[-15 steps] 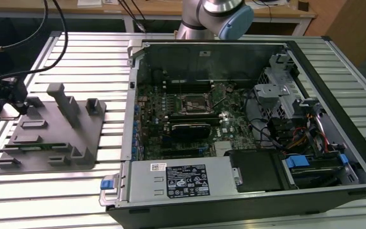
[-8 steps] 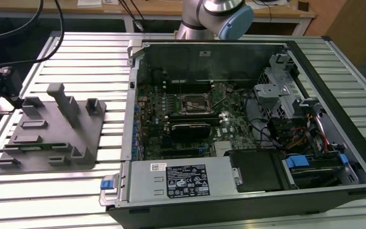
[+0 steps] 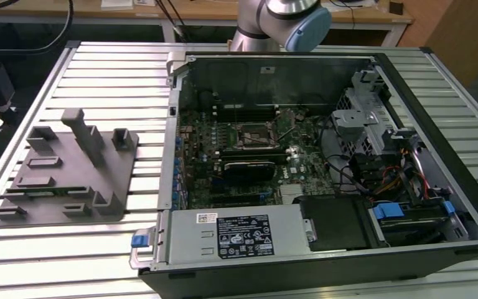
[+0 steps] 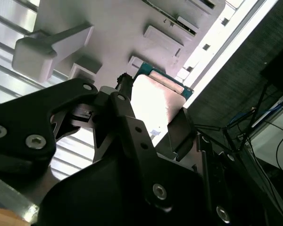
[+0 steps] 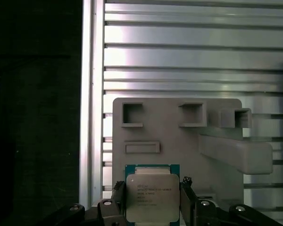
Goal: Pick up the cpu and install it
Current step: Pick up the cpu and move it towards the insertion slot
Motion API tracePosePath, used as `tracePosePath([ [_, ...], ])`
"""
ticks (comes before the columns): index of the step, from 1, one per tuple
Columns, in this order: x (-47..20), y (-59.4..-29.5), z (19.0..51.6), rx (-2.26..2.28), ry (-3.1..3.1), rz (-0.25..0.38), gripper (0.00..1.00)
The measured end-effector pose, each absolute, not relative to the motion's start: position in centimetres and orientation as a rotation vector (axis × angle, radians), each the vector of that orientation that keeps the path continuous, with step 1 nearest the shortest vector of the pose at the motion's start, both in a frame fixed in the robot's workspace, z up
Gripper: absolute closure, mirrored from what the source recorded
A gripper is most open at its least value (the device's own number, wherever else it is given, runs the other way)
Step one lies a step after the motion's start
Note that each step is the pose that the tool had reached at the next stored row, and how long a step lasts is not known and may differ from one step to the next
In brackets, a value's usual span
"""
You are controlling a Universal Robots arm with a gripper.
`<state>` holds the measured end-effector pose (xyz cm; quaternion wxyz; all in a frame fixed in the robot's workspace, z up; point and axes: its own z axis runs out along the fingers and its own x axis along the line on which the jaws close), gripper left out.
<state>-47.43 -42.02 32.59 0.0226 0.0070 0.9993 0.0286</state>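
Observation:
The cpu [image 5: 151, 195] is a thin square chip with a silvery top plate and green edges. My gripper [image 5: 151, 200] is shut on it, with a black finger [image 5: 117, 197] against each side. In the second wrist view the cpu [image 4: 155, 101] sits between the same fingers of the gripper [image 4: 153, 110]. The chip hangs well above the grey fixture tray [image 5: 179, 141]. In the exterior view the motherboard's silvery socket frame [image 3: 251, 134] lies inside the open computer case [image 3: 322, 156], to the exterior view's right of the tray [image 3: 65, 180].
The tray has upright posts [image 3: 85, 134] and rests on a ribbed metal table [image 3: 114, 81]. The case holds a power supply [image 3: 231, 237], drive cages [image 3: 372, 118] and loose cables [image 3: 388, 174]. The arm's elbow [image 3: 293, 18] is at the far edge.

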Motion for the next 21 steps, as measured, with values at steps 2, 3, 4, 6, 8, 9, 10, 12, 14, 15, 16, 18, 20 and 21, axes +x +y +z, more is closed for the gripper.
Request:
tracePosePath([
  [2, -47.4, -42.0, 33.1, 0.022, 3.094, 0.089, 0.46],
  [3, -47.4, -42.0, 33.5, 0.022, 3.093, 0.089, 0.46],
  [4, -47.4, -42.0, 33.8, 0.022, 3.092, 0.089, 0.46],
  [6, -47.4, -42.0, 34.4, 0.022, 3.091, 0.089, 0.46],
  [8, -47.4, -42.0, 35.0, 0.021, 3.089, 0.089, 0.46],
  [9, -47.4, -42.0, 35.3, 0.021, 3.089, 0.088, 0.46],
  [10, -47.4, -42.0, 35.6, 0.021, 3.088, 0.088, 0.46],
  [12, -47.4, -42.0, 36.1, 0.021, 3.087, 0.088, 0.46],
  [14, -47.4, -42.0, 36.6, 0.021, 3.085, 0.088, 0.46],
  [15, -47.4, -42.0, 36.9, 0.021, 3.085, 0.088, 0.46],
  [16, -47.4, -42.0, 37.1, 0.021, 3.085, 0.088, 0.46],
  [18, -47.4, -42.0, 37.4, 0.021, 3.084, 0.088, 0.46],
  [20, -47.4, -42.0, 37.4, 0.021, 3.084, 0.088, 0.46],
  [21, -47.4, -42.0, 37.4, 0.021, 3.084, 0.089, 0.46],
])
